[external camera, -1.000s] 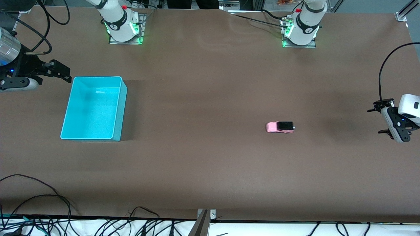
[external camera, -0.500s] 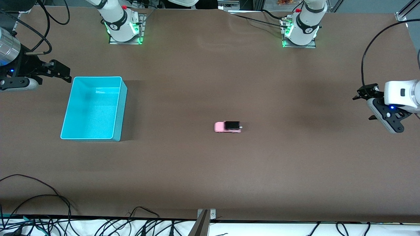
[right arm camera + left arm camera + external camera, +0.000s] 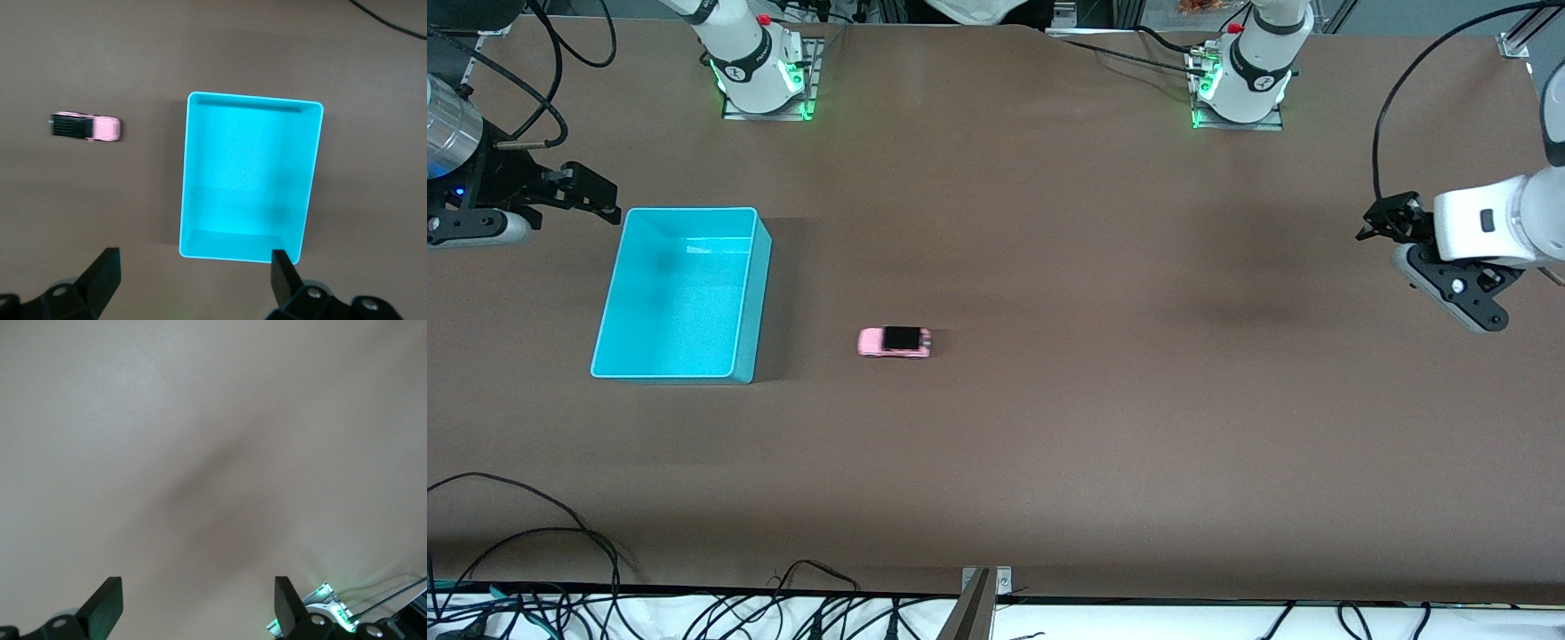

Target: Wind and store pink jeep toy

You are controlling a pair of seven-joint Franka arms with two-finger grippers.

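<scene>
The pink jeep toy (image 3: 895,342) sits on the table (image 3: 1049,444) beside the turquoise bin (image 3: 683,293), toward the right arm's end. The right end effector (image 3: 591,197) hovers by the bin's corner, fingers spread wide and empty; it should descend square over the jeep's body. The left end effector (image 3: 1392,227) rises, open and empty, over its own end.

Wide brown table (image 3: 1049,222), matte, evenly lit, faintly shadowed mid-surface. Black cables (image 3: 525,542) looped along the white edge nearest the front camera. 2 green-glowing mounting plates (image 3: 765,107) at the top edge.
</scene>
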